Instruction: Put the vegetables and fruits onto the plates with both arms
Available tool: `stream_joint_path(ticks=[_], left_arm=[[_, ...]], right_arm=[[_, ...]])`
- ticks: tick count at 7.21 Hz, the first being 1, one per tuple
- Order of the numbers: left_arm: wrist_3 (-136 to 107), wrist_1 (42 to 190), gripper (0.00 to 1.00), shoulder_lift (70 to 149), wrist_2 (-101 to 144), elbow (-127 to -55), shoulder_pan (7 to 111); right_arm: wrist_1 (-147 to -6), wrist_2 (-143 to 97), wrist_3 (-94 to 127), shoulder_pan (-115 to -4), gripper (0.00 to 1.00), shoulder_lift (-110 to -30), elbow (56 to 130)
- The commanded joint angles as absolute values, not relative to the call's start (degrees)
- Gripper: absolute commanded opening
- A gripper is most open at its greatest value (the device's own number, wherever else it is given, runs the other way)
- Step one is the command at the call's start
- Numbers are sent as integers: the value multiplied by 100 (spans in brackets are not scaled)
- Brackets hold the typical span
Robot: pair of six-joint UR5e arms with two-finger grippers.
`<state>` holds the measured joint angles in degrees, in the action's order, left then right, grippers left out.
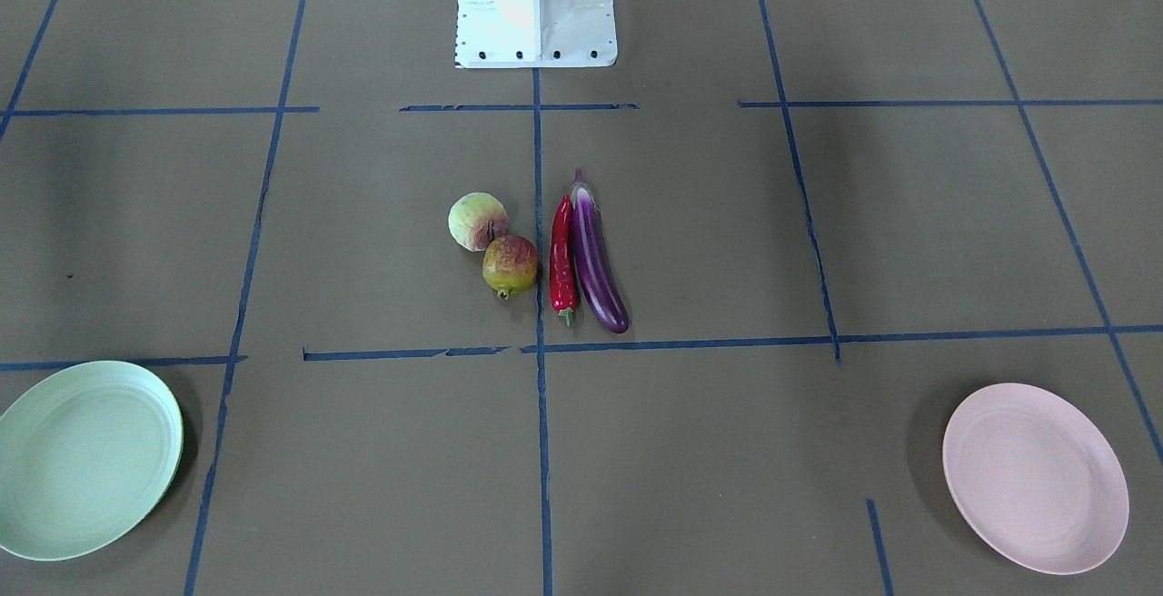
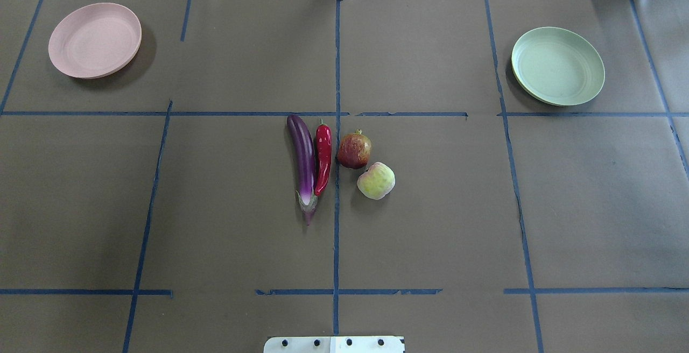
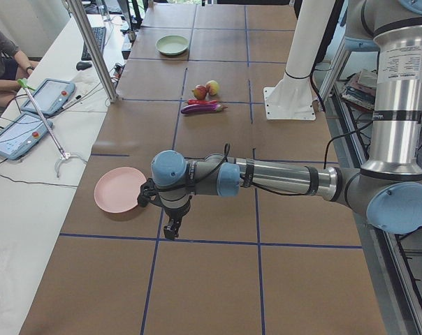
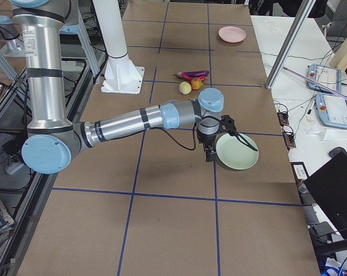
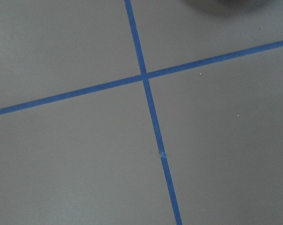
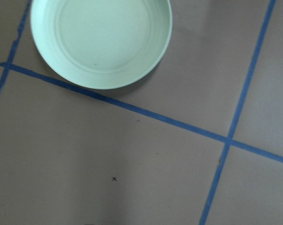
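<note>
The purple eggplant [image 2: 303,159] and red chili [image 2: 323,156] lie side by side at the table's middle. The pomegranate [image 2: 354,150] and peach [image 2: 375,181] touch each other just right of them. The pink plate [image 2: 95,40] sits far left and the mint green plate [image 2: 557,65] far right, both empty. My left gripper [image 3: 171,229] hangs just beside the pink plate [image 3: 119,190]. My right gripper [image 4: 209,154] hangs at the edge of the green plate [image 4: 236,151]. Both show only in the side views, so I cannot tell if they are open or shut.
The white base block [image 1: 536,5] stands at the robot's side of the table. Blue tape lines [image 2: 336,127] cross the brown table. An operator [image 3: 1,59] and tablets [image 3: 15,136] are at a side bench beyond the far edge.
</note>
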<state>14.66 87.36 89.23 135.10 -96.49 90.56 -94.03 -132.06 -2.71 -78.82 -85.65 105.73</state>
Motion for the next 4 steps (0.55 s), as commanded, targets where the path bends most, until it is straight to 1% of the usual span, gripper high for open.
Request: stream_joint_path(ticks=[1,2,4], left_arm=[[1468,8929,100,8938,13544,-9641,9018],[1468,9069,100,8938,13553,-9642,9009],[1459,9141,100,8930,13561,-9633,9000]], right_arm=[[-9404,-13175,-133,-7106,100,-7677,10600],[-9404,-13140,-88,-6614,100,-7281,10608],[-9396,-12800,1100,-5613,100,-6447,10626]])
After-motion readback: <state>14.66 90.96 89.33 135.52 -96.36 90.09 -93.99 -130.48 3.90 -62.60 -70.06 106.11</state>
